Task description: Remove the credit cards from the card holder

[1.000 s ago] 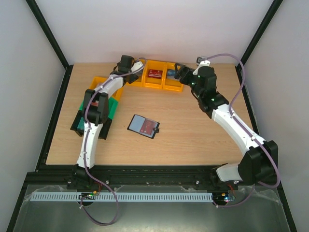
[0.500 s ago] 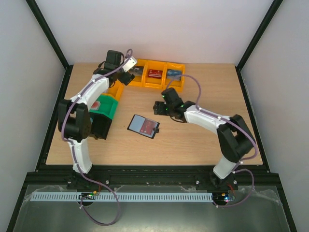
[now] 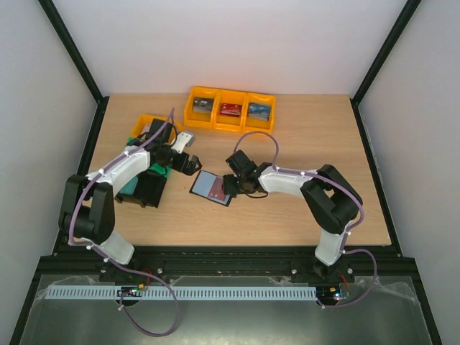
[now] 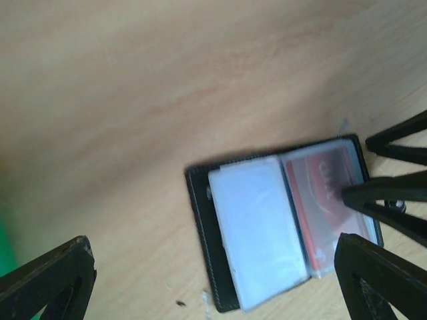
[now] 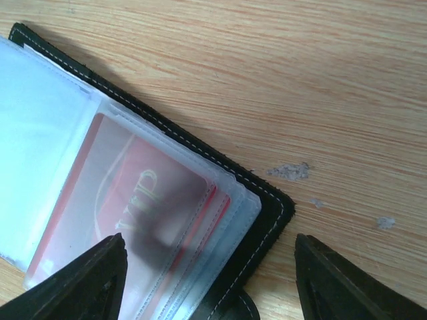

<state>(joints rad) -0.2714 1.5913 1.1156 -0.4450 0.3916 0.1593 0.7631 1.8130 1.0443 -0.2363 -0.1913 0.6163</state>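
Overhead view of a wooden worktop (image 3: 302,194) with two robot arms reaching in from the near edge. The card holder (image 3: 212,187), a small black wallet, lies flat and open near the middle of the worktop. Its clear pockets face up, and a red card (image 5: 113,213) sits inside the right-hand pocket.

The right claw (image 3: 231,184) hovers low over the holder's right edge. Its jaws are spread partway on either side of that corner and grip nothing. The left claw (image 3: 190,162) hangs just to the left and far side of the holder. Its jaws are spread wide and it is empty.

The step in hand looks like drawing the red card out of its pocket. The next move probably calls for the right claw to pinch the card's exposed edge. The left claw would likely need to press the holder down so it does not slide or lift.

At the far side stands a yellow tray (image 3: 230,129) with three compartments. The left one holds a dark card (image 3: 203,107), the middle a second red card (image 3: 230,110), and the right a blue card (image 3: 259,111). At the left, a yellow bin (image 3: 146,120), a green bin (image 3: 159,172) and a black bin (image 3: 149,192) are partly hidden by the left arm, so their contents cannot be told.
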